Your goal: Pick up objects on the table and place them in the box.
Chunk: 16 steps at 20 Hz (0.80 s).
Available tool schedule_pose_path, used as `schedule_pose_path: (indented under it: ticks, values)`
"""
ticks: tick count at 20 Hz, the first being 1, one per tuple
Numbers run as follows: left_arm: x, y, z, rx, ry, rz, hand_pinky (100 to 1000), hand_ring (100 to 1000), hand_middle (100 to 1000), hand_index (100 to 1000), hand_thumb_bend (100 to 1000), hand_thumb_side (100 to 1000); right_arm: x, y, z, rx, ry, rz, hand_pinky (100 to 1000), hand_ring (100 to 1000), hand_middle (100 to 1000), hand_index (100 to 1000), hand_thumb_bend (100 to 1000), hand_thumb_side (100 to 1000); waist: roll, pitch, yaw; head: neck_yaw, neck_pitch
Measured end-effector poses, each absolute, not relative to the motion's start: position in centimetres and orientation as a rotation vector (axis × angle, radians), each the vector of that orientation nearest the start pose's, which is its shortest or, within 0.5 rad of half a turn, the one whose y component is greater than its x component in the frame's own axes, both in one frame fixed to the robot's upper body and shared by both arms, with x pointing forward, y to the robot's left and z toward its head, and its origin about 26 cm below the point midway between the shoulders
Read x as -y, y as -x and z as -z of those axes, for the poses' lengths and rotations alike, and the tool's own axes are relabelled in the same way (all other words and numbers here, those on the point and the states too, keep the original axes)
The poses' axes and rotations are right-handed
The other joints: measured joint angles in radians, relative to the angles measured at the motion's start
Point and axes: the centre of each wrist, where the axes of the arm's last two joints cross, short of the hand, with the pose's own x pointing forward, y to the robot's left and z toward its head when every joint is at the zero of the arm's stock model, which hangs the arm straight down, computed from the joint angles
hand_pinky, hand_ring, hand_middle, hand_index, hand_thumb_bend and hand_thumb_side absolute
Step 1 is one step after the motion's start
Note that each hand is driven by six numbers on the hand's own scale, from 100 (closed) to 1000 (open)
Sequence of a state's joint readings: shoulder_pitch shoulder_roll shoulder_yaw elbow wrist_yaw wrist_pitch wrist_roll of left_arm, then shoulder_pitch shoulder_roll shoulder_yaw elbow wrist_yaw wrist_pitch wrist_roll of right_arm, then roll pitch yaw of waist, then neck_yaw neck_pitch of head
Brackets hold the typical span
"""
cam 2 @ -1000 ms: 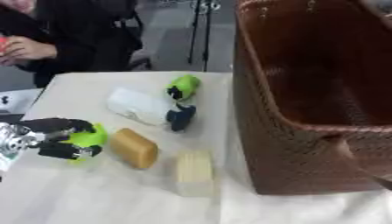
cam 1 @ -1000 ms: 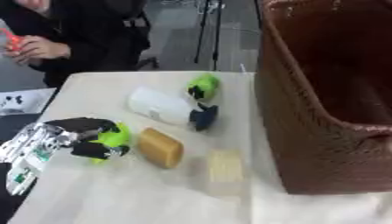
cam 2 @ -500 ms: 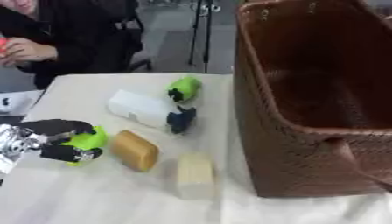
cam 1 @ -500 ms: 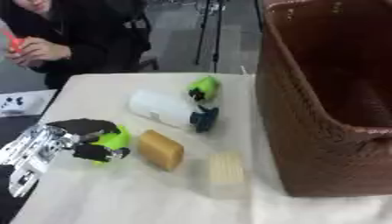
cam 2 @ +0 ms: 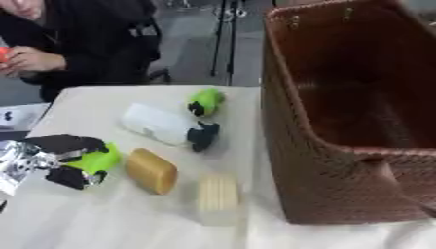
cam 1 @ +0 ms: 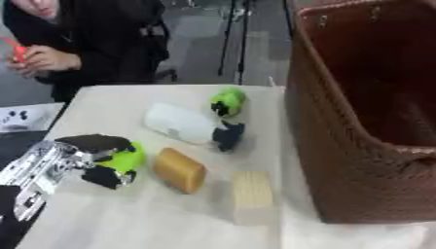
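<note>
My left hand (cam 1: 81,155) comes in from the left edge and is shut on a bright green object (cam 1: 124,160) at the table's left side. Just right of it lies a tan cylinder-like block (cam 1: 180,170). A pale ridged block (cam 1: 253,196) lies nearer the front. Behind them a white bottle (cam 1: 180,124) with a black cap lies on its side. A second green and black object (cam 1: 227,101) sits further back. The brown woven box (cam 2: 357,121) stands open at the right. My right hand shows in neither view.
A person in black sits beyond the table's far left corner, holding something orange. A white sheet (cam 1: 21,119) lies off the table's left edge. Bare table (cam 1: 128,219) stretches along the front.
The whole picture has shifted a little, so the head moved. My left hand still holds the green object in about the same spot.
</note>
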<state>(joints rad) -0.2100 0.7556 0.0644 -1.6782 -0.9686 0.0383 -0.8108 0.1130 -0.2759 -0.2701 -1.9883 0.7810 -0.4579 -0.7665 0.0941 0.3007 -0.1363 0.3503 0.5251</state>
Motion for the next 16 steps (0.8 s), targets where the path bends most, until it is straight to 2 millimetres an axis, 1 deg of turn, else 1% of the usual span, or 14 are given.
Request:
schedule_pose_path:
  ticks: [5, 6, 7, 10, 11, 16]
  values:
    - [-39.2, -31.4, -17.9, 0.718, -1.002, 1.51, 1000, 1000, 996, 1000, 269, 734, 35.7, -23.0, -10.8, -2.947, -1.809, 0.161, 804, 761, 746, 631, 100, 844, 0.001, 0.0, 0.0, 0.005, -0.006]
    - [-39.2, -31.4, -17.9, 0.716, -1.006, 1.512, 1000, 1000, 1000, 1000, 272, 778, 35.7, -23.0, -10.8, -2.948, -1.807, 0.161, 804, 761, 745, 630, 100, 845, 0.001, 0.0, 0.0, 0.007, -0.008]
    - [-39.2, -31.4, -17.9, 0.716, -1.009, 1.514, 1000, 1000, 1000, 1000, 267, 791, 35.7, -23.1, -10.8, -2.95, -1.805, 0.161, 804, 761, 746, 631, 100, 845, 0.001, 0.0, 0.0, 0.008, -0.008]
    - [-38.9, -31.3, -18.2, 0.732, -1.001, 1.528, 1000, 1000, 1000, 1000, 262, 798, 35.6, -23.0, -10.7, -2.954, -1.805, 0.157, 804, 761, 746, 631, 100, 844, 0.001, 0.0, 0.002, 0.01, -0.008]
    - [-38.8, -31.3, -18.4, 0.74, -0.999, 1.53, 1000, 1000, 1000, 1000, 226, 802, 35.5, -23.0, -10.7, -2.954, -1.806, 0.155, 804, 761, 747, 631, 100, 846, 0.001, 0.0, 0.003, 0.011, -0.008]
    - [-38.5, -31.0, -19.6, 0.787, -1.012, 1.518, 1000, 1000, 1000, 1000, 206, 795, 35.4, -23.0, -10.5, -2.957, -1.809, 0.156, 804, 761, 747, 632, 100, 847, 0.001, 0.0, 0.007, 0.017, -0.008]
